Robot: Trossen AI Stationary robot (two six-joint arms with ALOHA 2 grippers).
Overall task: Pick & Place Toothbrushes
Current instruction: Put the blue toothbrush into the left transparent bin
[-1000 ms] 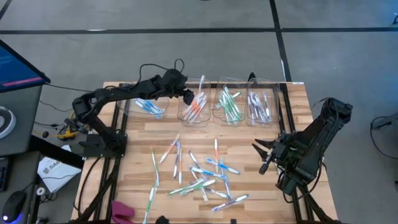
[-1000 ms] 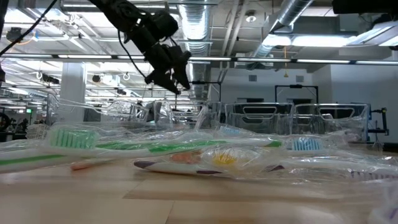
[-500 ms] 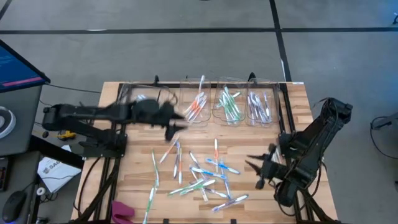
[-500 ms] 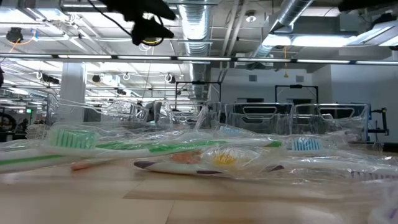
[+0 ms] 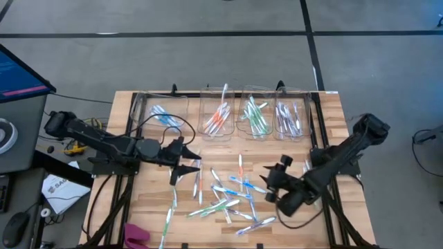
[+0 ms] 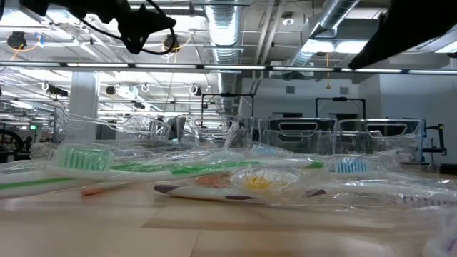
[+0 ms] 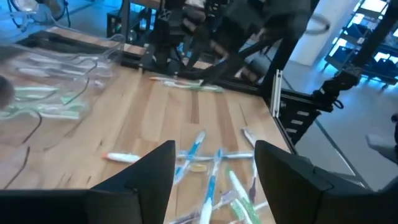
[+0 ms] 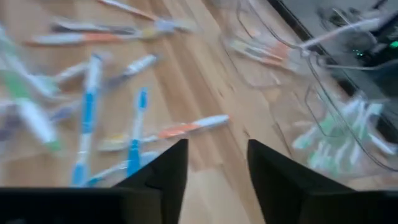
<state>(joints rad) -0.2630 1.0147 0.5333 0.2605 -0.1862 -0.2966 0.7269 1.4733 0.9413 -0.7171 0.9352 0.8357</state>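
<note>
Several loose toothbrushes (image 5: 225, 197) in clear wrappers lie flat and scattered on the wooden table (image 5: 325, 117); the low view shows them close up (image 6: 214, 175). My left gripper (image 5: 194, 163) hovers open above the table, just left of the pile, fingers nearly level and pointing at it; its wrist view shows blue and green toothbrushes (image 7: 208, 171) beyond the empty fingers (image 7: 214, 168). My right gripper (image 5: 265, 187) hovers open over the pile's right edge, slanting down; an orange toothbrush (image 8: 186, 129) lies ahead of its empty fingers (image 8: 217, 165).
Along the far edge stand several clear bins, each holding sorted toothbrushes: blue (image 5: 165, 116), orange (image 5: 217, 119), green (image 5: 255, 117), purple (image 5: 289, 119). A pink object (image 5: 136, 235) lies at the near left corner. Black frame rails (image 5: 315, 124) run beside the table's sides.
My left gripper has drawn back from the bin of orange toothbrushes toward the table's near left and tipped closer to level, ending beside the loose pile. My right gripper has swung toward the table's left and down, from the right edge to the pile's right side.
</note>
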